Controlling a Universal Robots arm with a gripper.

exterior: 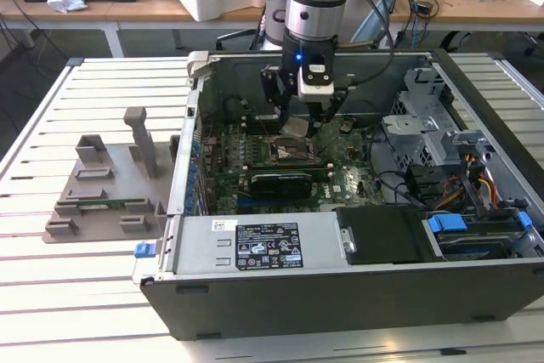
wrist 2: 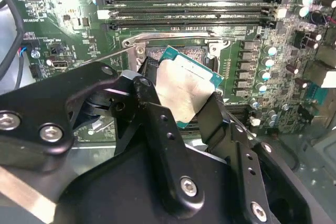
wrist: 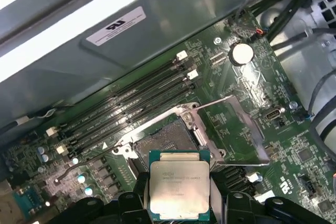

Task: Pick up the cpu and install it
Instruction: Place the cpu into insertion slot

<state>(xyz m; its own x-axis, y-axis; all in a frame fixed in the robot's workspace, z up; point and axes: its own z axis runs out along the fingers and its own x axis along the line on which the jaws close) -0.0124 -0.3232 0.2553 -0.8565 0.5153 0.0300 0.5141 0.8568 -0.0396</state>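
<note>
End effector (wrist 2: 181,90) pinching one cpu (wrist: 178,188) | near one open socket (wrist: 160,141) | four memory slots (wrist: 131,103) beyond

socket (wrist: 167,139) open under tool (wrist 2: 184,90) | raised load plate (wrist: 231,127) just beside | memory slots (wrist: 126,106) near

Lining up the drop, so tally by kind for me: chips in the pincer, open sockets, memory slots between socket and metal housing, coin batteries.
Chip in the pincer: 1
Open socket: 1
Memory slots between socket and metal housing: 4
Coin battery: 1
Total: 7
</note>
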